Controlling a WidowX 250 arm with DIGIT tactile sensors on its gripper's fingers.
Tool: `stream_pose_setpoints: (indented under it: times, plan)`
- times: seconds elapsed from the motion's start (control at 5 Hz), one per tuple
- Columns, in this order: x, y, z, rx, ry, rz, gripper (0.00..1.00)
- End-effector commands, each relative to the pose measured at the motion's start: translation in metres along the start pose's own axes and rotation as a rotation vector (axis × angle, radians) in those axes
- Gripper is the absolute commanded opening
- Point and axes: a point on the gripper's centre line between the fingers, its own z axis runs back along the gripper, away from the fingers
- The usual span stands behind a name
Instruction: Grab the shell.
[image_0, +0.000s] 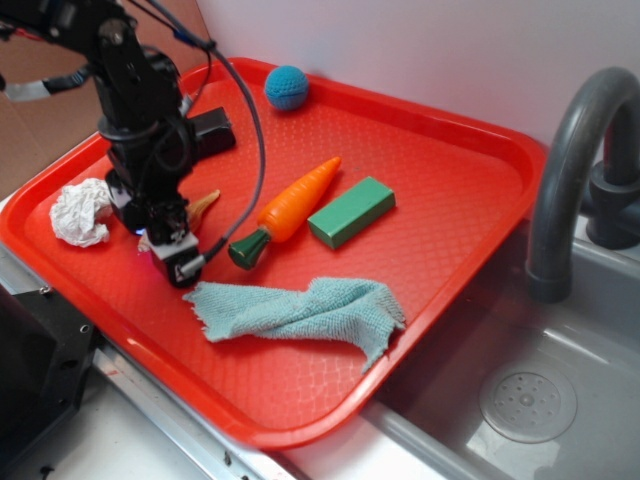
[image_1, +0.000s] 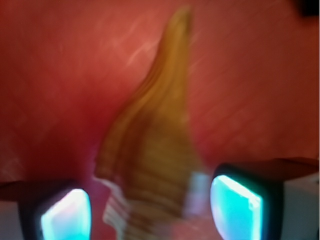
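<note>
A black robot arm (image_0: 140, 90) is seen reaching down from the upper left onto a red tray (image_0: 470, 180), its wrist held nearly upright. The gripper (image_0: 172, 245) is lowered close to the tray surface at the left side. In the wrist view, which is blurred, the two fingertips (image_1: 235, 205) are seen spread apart, one on each side of the shell (image_1: 150, 160), with a gap visible between the pads and the shell; the gripper is released, nothing being grasped.

The shell, tan with brown stripes, is placed between the jaws on the tray. In the exterior view its pointed tip (image_0: 205, 203) is seen, poking out to the right of the gripper, and a bit of its wide end to the left. Its long axis is shown running away from the wrist camera, the narrow tip pointing off and the wide end lying nearest the fingers.

On the tray are also found a crumpled white paper ball (image_0: 82, 212) at the left, a blue ball (image_0: 287, 87) at the far edge, a toy carrot (image_0: 290, 208) and a green block (image_0: 351, 211) in the middle, and a teal cloth (image_0: 300, 312) at the near side. A grey sink (image_0: 520, 400) with a dark faucet (image_0: 570, 170) is seen to the right.
</note>
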Motion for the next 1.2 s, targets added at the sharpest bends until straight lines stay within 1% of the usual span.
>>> stream_pose_setpoints:
  times: [0.0,0.2,0.4,0.6,0.8,1.0]
  plan:
    - [-0.003,-0.002,-0.009,-0.032,0.001,-0.016,0.0]
    - [-0.006,-0.005,-0.009,-0.021,-0.007,-0.008,0.0]
    - [-0.004,0.003,-0.008,-0.015,-0.018,0.035,0.0]
    - [-0.002,0.01,0.006,-0.004,-0.05,0.063,0.0]
    - [0.008,0.013,0.059,0.005,-0.162,0.077,0.0]
    - [0.004,0.01,0.11,-0.061,-0.233,0.081,0.0]
